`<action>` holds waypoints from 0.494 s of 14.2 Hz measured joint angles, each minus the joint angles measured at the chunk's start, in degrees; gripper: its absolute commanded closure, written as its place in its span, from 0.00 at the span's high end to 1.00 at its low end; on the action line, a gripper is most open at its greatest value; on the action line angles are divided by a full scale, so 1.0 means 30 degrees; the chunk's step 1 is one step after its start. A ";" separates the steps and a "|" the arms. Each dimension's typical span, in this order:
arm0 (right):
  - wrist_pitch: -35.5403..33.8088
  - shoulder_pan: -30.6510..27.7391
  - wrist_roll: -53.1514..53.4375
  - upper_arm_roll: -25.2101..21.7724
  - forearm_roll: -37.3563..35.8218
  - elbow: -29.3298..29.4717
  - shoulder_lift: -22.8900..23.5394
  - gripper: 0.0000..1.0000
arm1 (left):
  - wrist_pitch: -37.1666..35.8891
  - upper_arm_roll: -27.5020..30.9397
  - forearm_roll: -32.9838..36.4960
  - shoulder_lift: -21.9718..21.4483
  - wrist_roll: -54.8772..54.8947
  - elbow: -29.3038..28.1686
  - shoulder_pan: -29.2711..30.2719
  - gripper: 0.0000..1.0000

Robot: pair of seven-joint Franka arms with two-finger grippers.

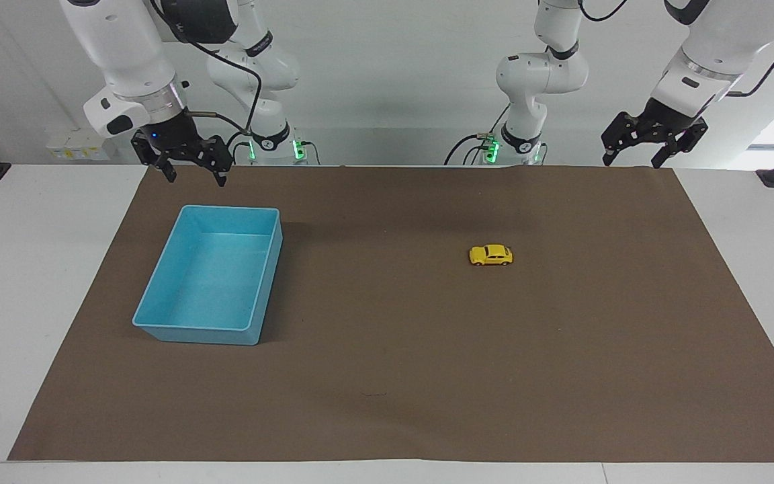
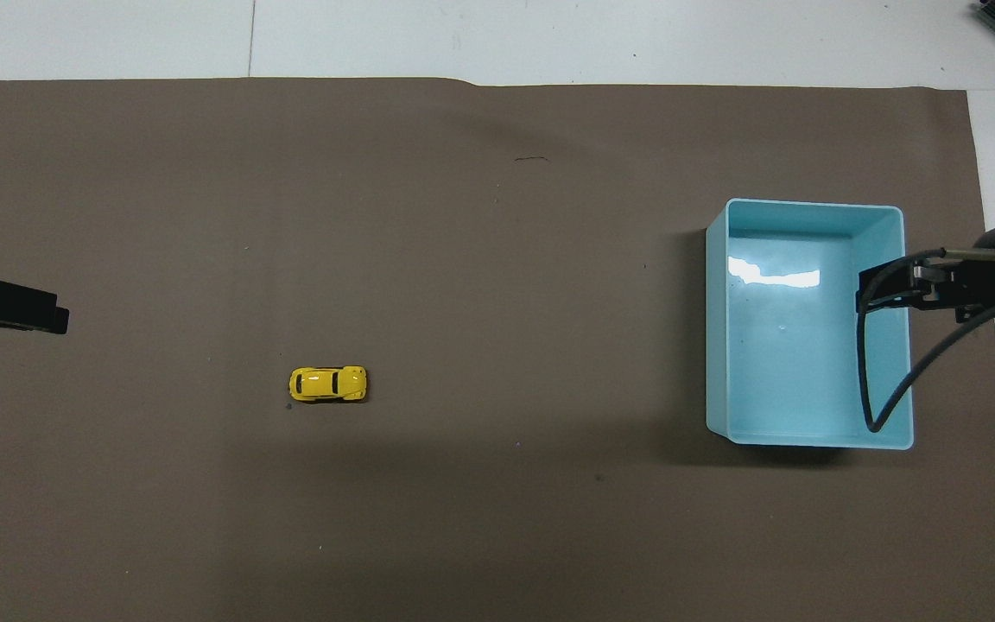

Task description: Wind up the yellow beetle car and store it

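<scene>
Right now nothing has been touched, so your first job is the approach. The yellow beetle car (image 1: 491,255) sits on its wheels on the brown mat (image 1: 387,376), toward the left arm's end of the table. In the overhead view it lies at about half past eight from the mat's middle. The left gripper (image 1: 631,161) hangs with its fingers spread and empty above the mat's left edge in the overhead view. Bring it down over the car and close across the narrow body, since the car is small and may roll. The right gripper (image 1: 195,177) waits, also spread and empty, above the mat just past the blue tray's (image 1: 158,282) right edge in the overhead view. That empty tray sits at about three o'clock in the overhead view, well apart from the car. Nothing lies between them.
</scene>
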 measured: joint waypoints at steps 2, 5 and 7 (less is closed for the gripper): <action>0.0000 0.0000 0.0000 0.0000 0.0000 0.0000 0.0000 1.00 | 0.0003 -0.0002 0.0000 0.0000 0.0000 0.0000 0.0000 1.00; 0.0000 0.0000 0.0000 0.0000 0.0000 0.0000 0.0000 1.00 | 0.0024 0.0000 0.0000 0.0000 -0.0189 -0.0006 0.0000 1.00; 0.0000 0.0000 0.0000 0.0000 0.0000 0.0000 0.0000 1.00 | 0.0055 -0.0004 0.0000 0.0004 -0.1696 -0.0107 0.0000 1.00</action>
